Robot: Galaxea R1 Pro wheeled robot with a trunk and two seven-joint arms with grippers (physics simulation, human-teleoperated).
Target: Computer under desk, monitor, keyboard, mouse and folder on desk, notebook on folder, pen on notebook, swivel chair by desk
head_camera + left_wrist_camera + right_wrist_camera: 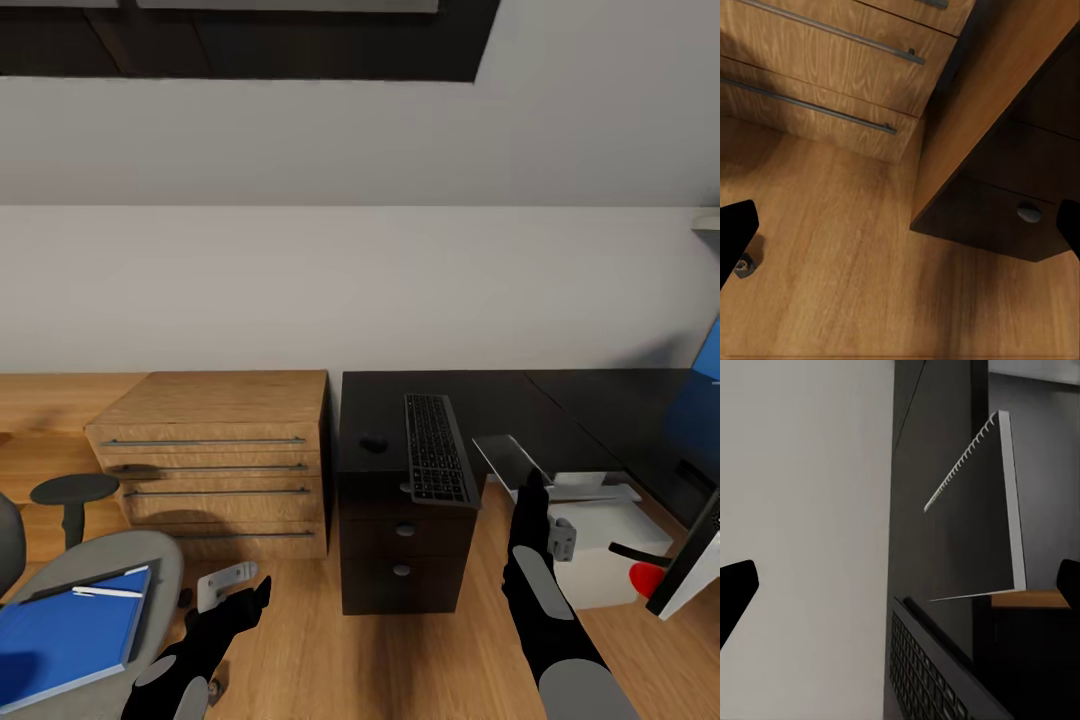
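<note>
Head view: 1 keyboard, 1 mouse, 1 folder

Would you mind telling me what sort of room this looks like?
Probably an attic home office or study: a sloped ceiling above, a black desk with a keyboard, and a swivel chair on wood flooring.

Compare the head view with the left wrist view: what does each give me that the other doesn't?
The head view alone has the keyboard and mouse on the desk, and the folder with the pen on the swivel chair. The left wrist view alone has the left tool's dark fingertips spread wide over bare wood floor, holding nothing. Both share the light-wood cabinet with its bar handles and the desk's dark drawer pedestal with its round knob.
</note>
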